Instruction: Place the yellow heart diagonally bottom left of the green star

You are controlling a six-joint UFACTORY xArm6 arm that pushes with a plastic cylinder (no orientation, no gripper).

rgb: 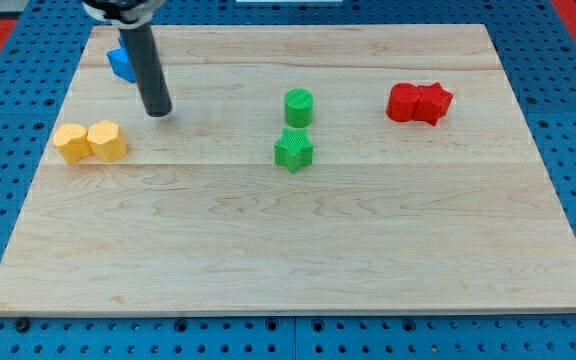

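- Scanning from the board's [288, 280] near edge upward, I find the lower half bare wood.
- Next come two yellow blocks touching each other at the view's left: one [70, 142] lobed, the other [108, 140] more faceted. I judge the lobed left one to be the yellow heart, though its shape is hard to make out.
- The green star [293, 150] sits near the centre, with a green cylinder [298, 106] just beyond it at 12 o'clock, almost touching.
- My tip [157, 111] rests on the board, bare rod, nothing to open or close, touching no block.
- From my tip the yellow pair lies at about 8 o'clock, near; the star is well apart at roughly 4 o'clock.
- The heart must travel toward 3 o'clock, so I judge I need to get round to its 9 o'clock side first.
- Farther back, a blue block [121, 63] is half hidden behind the rod, and two red blocks [419, 102] touch at the right.
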